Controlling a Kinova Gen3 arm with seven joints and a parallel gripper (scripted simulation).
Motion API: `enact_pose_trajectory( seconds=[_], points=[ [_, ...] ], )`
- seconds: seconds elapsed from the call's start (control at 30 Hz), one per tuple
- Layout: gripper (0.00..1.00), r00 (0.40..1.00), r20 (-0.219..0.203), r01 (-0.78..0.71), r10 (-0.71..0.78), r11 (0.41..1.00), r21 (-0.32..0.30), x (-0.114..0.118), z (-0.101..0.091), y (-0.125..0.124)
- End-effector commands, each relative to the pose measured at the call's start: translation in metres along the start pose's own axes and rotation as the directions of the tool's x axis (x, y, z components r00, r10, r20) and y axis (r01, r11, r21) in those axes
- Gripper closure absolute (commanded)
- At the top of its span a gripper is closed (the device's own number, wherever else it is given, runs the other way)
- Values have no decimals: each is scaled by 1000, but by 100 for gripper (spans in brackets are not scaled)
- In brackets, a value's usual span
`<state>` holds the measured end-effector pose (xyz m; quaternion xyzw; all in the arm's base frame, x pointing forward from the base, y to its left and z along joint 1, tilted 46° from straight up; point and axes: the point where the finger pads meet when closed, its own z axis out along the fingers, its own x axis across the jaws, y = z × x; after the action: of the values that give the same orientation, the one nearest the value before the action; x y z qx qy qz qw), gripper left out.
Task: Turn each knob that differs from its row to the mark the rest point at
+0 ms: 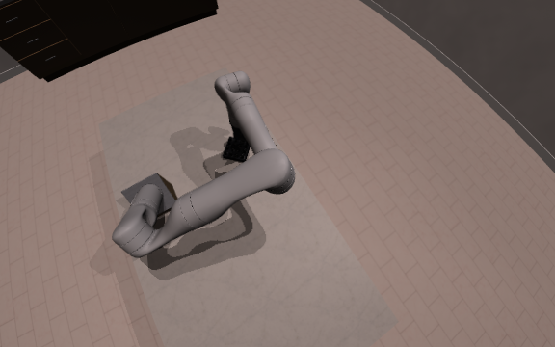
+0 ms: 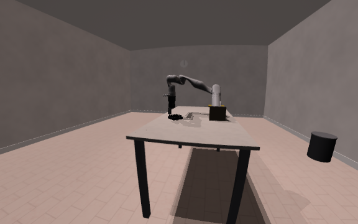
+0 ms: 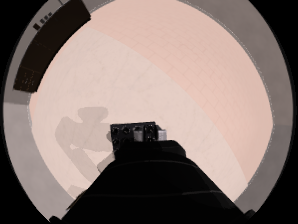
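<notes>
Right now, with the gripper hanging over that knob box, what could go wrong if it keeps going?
1. The gripper hangs just above the knob box, and no view shows the knob lines. It might settle on the wrong knob.
2. Its fingers stand partly apart with nothing between them. Coming down off-centre, they could nudge a neighbouring knob off its mark.
3. The box sits near the table edge. A sideways push might shift or tip it.
</notes>
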<state>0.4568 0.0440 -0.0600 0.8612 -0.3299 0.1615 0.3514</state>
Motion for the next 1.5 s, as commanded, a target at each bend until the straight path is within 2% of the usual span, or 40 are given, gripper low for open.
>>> enact_pose_trajectory(
  seconds=[0.0,0.73,1.47],
  points=[
    [54,1000,-1,0,0,1000,2,0,-1,-1],
    [54,1000,-1,0,0,1000,2,0,12,-1],
    [54,1000,-1,0,0,1000,2,0,13,-1]
  ],
)
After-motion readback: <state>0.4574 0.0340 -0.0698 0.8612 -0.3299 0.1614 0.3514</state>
